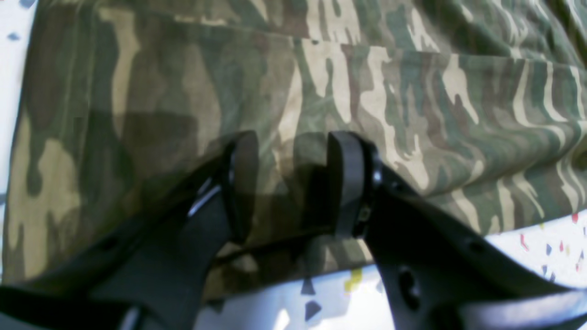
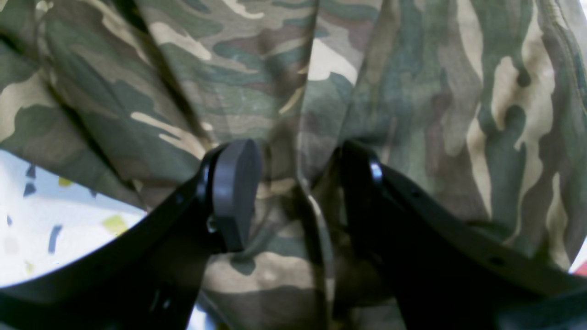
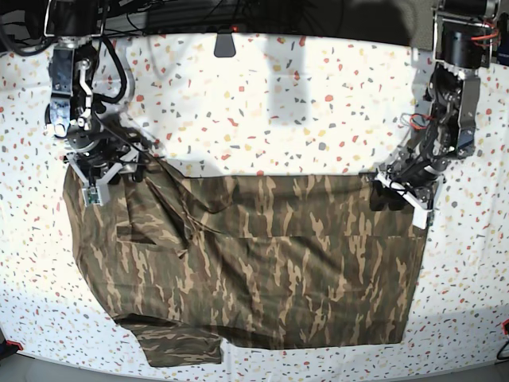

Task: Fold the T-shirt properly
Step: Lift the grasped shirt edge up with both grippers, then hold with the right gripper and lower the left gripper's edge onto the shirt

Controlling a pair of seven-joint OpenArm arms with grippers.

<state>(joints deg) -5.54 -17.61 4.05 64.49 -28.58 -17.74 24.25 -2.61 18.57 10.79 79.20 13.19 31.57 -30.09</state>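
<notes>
The camouflage T-shirt (image 3: 262, 263) lies spread on the table, with a straight upper edge and a crease running across below it. One sleeve sticks out at the lower left. My left gripper (image 3: 400, 195) sits at the shirt's upper right corner. In the left wrist view its fingers (image 1: 348, 183) stand apart over flat T-shirt cloth (image 1: 412, 114), so the left gripper (image 1: 293, 183) is open. My right gripper (image 3: 99, 171) is at the rumpled upper left corner. The right gripper (image 2: 298, 192) is open too, above the T-shirt cloth (image 2: 412, 91), with a raised wrinkle between its fingers.
The white speckled table (image 3: 278, 95) shows bare around the shirt, widest behind it; it also shows below the cloth edge in both wrist views, table (image 1: 527, 256) and table (image 2: 55, 229). A small dark object (image 3: 225, 44) sits at the table's back edge.
</notes>
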